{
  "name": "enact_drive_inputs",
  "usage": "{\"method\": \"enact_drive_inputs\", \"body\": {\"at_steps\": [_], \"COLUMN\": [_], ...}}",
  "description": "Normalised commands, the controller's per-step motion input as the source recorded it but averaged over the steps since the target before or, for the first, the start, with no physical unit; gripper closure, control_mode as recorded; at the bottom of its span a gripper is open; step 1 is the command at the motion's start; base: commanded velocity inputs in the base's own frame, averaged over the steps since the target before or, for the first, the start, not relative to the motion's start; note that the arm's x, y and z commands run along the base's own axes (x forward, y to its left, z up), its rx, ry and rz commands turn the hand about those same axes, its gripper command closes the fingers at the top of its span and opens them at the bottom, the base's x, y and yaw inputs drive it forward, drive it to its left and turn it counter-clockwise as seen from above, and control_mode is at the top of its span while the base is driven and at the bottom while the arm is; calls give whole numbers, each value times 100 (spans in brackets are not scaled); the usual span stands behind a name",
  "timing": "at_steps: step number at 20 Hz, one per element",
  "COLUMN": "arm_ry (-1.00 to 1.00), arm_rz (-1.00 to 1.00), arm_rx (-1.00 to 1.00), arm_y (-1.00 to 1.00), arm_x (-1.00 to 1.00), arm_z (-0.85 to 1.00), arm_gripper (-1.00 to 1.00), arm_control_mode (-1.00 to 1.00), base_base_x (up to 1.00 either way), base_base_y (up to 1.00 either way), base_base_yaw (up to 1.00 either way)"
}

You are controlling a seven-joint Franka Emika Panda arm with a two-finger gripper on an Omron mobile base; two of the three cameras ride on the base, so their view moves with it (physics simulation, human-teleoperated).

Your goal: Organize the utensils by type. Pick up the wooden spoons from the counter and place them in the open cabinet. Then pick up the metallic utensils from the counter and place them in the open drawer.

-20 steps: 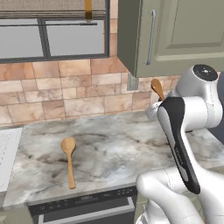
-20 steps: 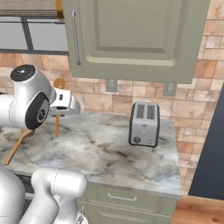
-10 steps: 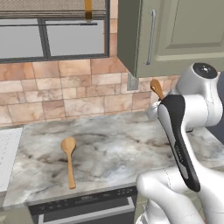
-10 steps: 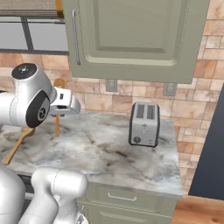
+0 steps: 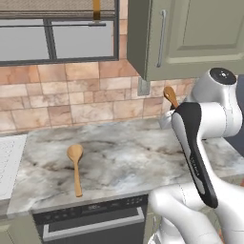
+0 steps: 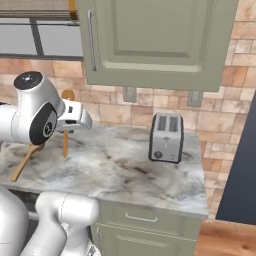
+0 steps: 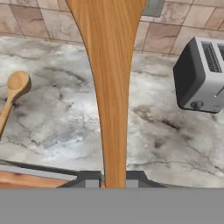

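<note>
My gripper (image 6: 67, 130) is shut on the long wooden spoon (image 6: 66, 115), which stands upright above the back of the marbled counter (image 6: 130, 170), its round bowl (image 5: 169, 95) up near the tiled wall. In the hand view the spoon (image 7: 111, 87) rises from between the fingertips of the gripper (image 7: 113, 180). The other wooden spoon (image 5: 75, 167) lies flat on the counter to the left, and it appears as a spoon (image 7: 13, 94) at the left of the hand view. The sage-green cabinet (image 5: 190, 38) hangs above the gripper. The metallic utensils are out of view.
A grey toaster (image 6: 166, 137) stands at the back right of the counter. Left of the cabinet there is a window (image 5: 57, 40). A dark appliance front (image 5: 90, 219) sits under the counter's front edge. A white object (image 5: 9, 164) lies at the far left.
</note>
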Motion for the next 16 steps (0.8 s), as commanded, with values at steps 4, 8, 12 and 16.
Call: {"method": "enact_drive_inputs", "body": {"at_steps": [4, 8, 12, 16], "arm_ry": [0, 0, 0, 0], "arm_rz": [0, 0, 0, 0], "arm_rx": [0, 0, 0, 0], "arm_y": [0, 0, 0, 0], "arm_x": [0, 0, 0, 0], "arm_z": [0, 0, 0, 0], "arm_gripper": [100, 100, 100, 100], "arm_control_mode": [100, 100, 100, 100], "base_base_x": [-35, -27, -32, -52], "base_base_y": [0, 0, 1, 2], "base_base_yaw": [0, 0, 0, -7]}}
